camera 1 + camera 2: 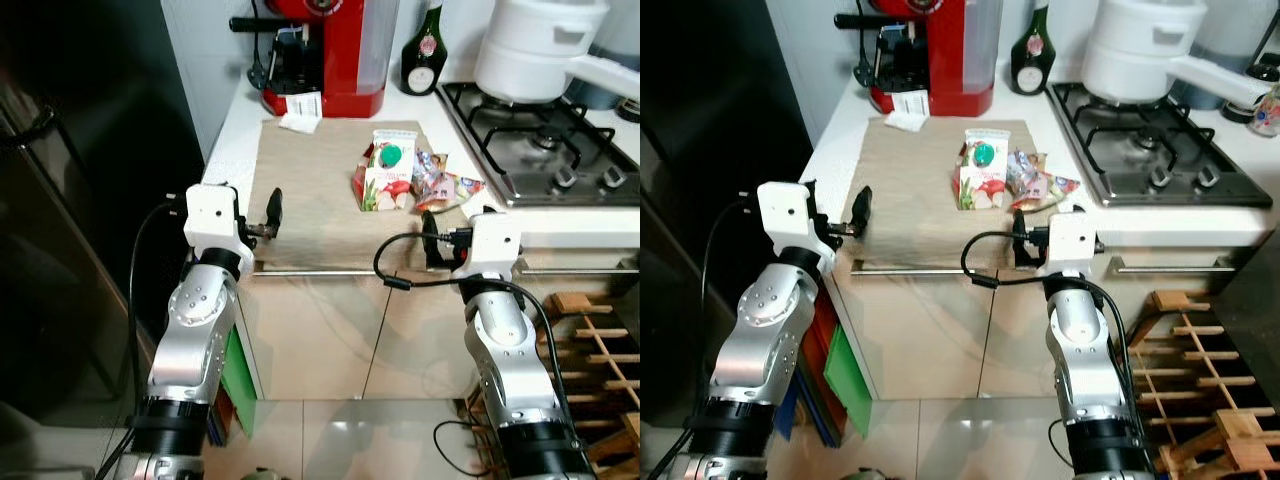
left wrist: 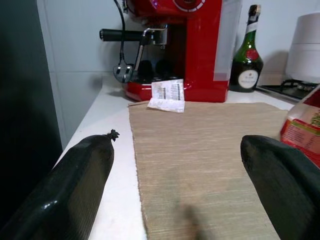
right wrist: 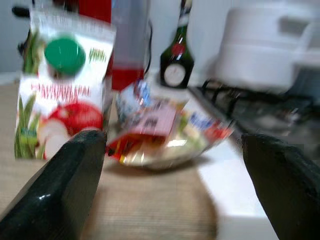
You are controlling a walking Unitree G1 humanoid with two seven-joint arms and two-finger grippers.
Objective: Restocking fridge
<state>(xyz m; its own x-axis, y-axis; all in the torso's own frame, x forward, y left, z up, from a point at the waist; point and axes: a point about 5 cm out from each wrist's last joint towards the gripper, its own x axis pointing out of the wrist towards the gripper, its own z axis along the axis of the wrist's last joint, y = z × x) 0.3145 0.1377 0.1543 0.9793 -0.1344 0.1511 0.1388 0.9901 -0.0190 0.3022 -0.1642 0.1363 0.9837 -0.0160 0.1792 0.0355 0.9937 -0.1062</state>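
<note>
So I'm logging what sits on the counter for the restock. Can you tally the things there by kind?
Juice carton: 1
Snack packet: 1
Green bottle: 1
Red coffee machine: 1
White pot: 1
Paper slip: 1
Woven mat: 1
Total: 7

Head downward; wrists low along counter (image 1: 232, 120)

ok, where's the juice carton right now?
The juice carton stands on the beige mat, right of centre, beside the snack packet and just ahead of the right claw.

Red coffee machine (image 1: 335, 55), beige woven mat (image 1: 320, 195) (green-capped carton (image 1: 385, 175))
</note>
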